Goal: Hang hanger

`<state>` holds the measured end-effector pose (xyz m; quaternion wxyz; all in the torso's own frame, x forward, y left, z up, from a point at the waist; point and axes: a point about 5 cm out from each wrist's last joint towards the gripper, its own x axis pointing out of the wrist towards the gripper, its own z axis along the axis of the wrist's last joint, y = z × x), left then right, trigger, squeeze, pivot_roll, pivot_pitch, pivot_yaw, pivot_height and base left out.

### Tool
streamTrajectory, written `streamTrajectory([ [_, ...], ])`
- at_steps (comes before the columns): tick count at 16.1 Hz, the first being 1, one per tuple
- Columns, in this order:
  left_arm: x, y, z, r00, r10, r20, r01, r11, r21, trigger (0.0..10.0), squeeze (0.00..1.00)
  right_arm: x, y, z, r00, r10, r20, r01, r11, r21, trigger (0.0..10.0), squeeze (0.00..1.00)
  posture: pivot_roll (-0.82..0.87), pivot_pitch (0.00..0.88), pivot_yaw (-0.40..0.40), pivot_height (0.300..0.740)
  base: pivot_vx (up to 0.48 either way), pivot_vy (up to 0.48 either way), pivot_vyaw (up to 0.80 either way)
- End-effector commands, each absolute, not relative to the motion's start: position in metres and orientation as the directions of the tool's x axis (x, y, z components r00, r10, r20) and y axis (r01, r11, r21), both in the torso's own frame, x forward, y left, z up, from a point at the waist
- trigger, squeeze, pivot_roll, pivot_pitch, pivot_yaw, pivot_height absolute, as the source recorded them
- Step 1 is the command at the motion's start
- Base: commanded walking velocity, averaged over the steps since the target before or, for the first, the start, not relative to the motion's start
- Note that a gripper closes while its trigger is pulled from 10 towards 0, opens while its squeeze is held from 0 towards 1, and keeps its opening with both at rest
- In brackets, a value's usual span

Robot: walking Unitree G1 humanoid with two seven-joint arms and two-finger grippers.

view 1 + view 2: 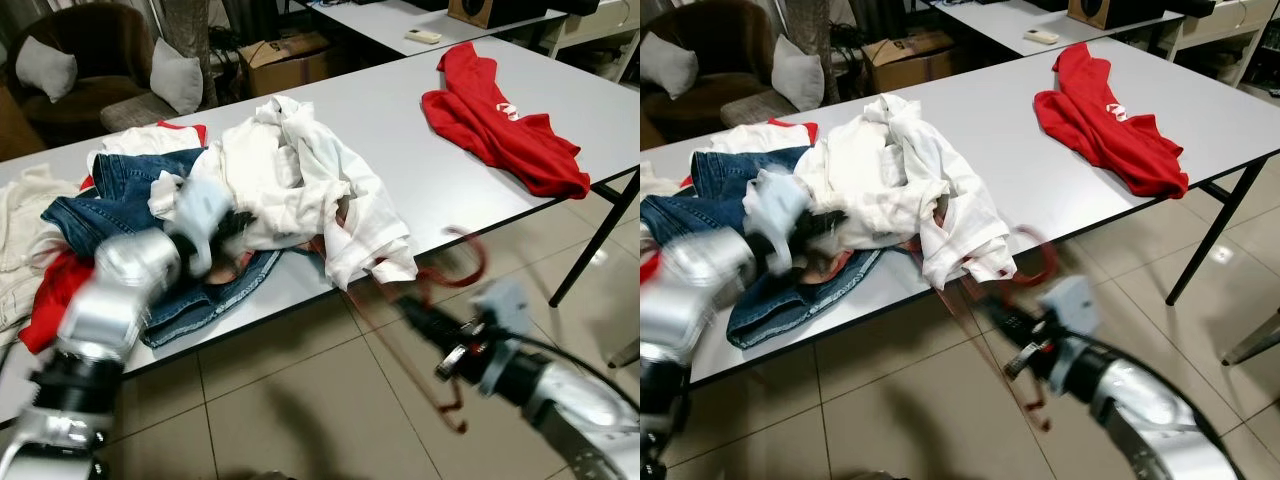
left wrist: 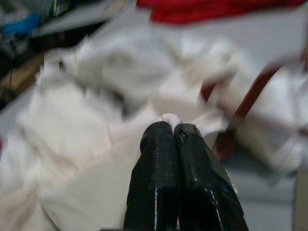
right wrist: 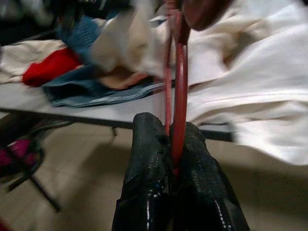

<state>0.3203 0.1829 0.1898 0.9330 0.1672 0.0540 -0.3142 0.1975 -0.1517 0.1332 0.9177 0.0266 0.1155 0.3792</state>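
A dark red hanger hangs below the front edge of the grey table, its hook curled by the hem of a white shirt. My right gripper is shut on the hanger's thin bar, low over the tiled floor in front of the table. The hanger's upper end runs under the white cloth. My left gripper is over the clothes pile with its fingers pressed together, a nub of the white shirt pinched at their tips. Both arms are blurred.
The pile also holds blue jeans and red cloth. A red shirt lies spread on the table's right part. A black table leg slants at the right. An armchair, a cardboard box and a second table stand behind.
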Motion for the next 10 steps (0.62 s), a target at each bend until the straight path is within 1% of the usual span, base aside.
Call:
streamTrajectory([
  [1,0.316,0.185,0.199,0.769,-0.605,-0.205,0.639,0.723,0.263,0.0,0.0,0.199,-0.147,0.135,0.667,0.721,-0.189,-0.707,0.692,0.146,10.0,0.0,-0.1,0.0,0.098,0.74,0.0,0.0,0.0],
  [4,0.302,0.18,0.213,0.679,-0.698,-0.228,0.733,0.624,0.271,0.0,0.0,0.206,-0.149,0.127,0.659,0.706,-0.257,-0.686,0.705,0.178,10.0,0.0,-0.09,0.0,0.096,0.74,0.0,0.0,0.0],
  [6,0.295,0.183,0.217,0.637,-0.718,-0.279,0.769,0.569,0.292,0.0,0.0,0.211,-0.152,0.128,0.669,0.696,-0.262,-0.673,0.716,0.185,10.0,0.0,-0.09,0.0,0.094,0.74,0.0,0.0,0.0],
  [7,0.294,0.186,0.226,0.645,-0.719,-0.258,0.762,0.578,0.293,0.0,0.0,0.213,-0.153,0.13,0.667,0.699,-0.257,-0.671,0.714,0.199,10.0,0.0,-0.08,0.0,0.094,0.74,0.0,0.0,0.0],
  [9,0.304,0.189,0.248,0.727,-0.673,-0.139,0.677,0.667,0.311,0.0,0.0,0.212,-0.152,0.13,0.636,0.721,-0.275,-0.689,0.691,0.217,10.0,0.0,-0.08,0.0,0.092,0.74,0.0,0.0,0.0],
  [10,0.308,0.188,0.254,0.747,-0.657,-0.096,0.652,0.698,0.295,0.0,0.0,0.211,-0.151,0.129,0.62,0.732,-0.281,-0.701,0.678,0.221,10.0,0.0,-0.08,0.0,0.089,0.74,0.0,0.0,0.0],
])
